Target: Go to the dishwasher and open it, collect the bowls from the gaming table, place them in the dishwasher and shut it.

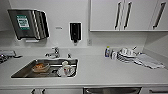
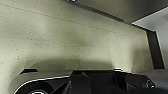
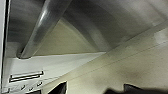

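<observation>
Dishwasher [image 1: 112,90]: silver front, under desk [image 1: 100,72] edge, w/ bar handle [image 3: 42,27].
Sink [image 1: 45,68]: dishes inside.
Claws: open/shut can't tell.

Your right arm [image 3: 135,89] is held low and close in front of the dishwasher [image 3: 105,22], its wrist just below the handle bar and turned up along the metal front. Two dark pieces of it edge the wrist view; the fingers cannot be made out. Your left arm [image 2: 100,82] hangs low too, wrist facing downward, its dark plate and round fittings showing.
</observation>
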Motion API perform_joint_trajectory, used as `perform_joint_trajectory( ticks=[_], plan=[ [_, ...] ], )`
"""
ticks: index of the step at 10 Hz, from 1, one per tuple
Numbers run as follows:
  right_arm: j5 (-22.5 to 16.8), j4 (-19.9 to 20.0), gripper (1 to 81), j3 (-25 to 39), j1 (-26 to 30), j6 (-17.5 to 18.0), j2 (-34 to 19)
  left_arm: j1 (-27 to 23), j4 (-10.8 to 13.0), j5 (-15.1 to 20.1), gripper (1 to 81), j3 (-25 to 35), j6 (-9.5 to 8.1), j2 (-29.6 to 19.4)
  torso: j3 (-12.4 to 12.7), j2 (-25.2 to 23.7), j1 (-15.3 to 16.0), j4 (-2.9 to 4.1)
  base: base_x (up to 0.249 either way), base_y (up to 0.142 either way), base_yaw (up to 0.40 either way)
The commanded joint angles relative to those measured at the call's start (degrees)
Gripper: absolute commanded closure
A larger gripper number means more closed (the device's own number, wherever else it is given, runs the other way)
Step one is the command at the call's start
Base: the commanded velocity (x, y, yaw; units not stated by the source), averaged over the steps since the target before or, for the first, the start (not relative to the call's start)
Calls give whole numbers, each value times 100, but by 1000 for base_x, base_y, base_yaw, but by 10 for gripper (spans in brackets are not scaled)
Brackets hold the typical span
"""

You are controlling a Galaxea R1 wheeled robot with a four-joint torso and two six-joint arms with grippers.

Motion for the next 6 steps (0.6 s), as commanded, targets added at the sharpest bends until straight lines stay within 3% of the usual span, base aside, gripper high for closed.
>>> perform_joint_trajectory(
  ticks=[1,5,6],
  plan=[
    [-268,183,10,174,959,510,-172,-334,-1,252,10,74,-5,-110,0,0,0,0,0,0,0],
    [-523,192,10,105,1399,1101,39,-334,-1,208,10,82,-5,-101,-2,0,0,0,0,0,0],
    [-567,148,10,69,1434,1102,57,-334,-10,208,10,82,-5,-101,-5,0,2,0,0,0,0]
  ],
)
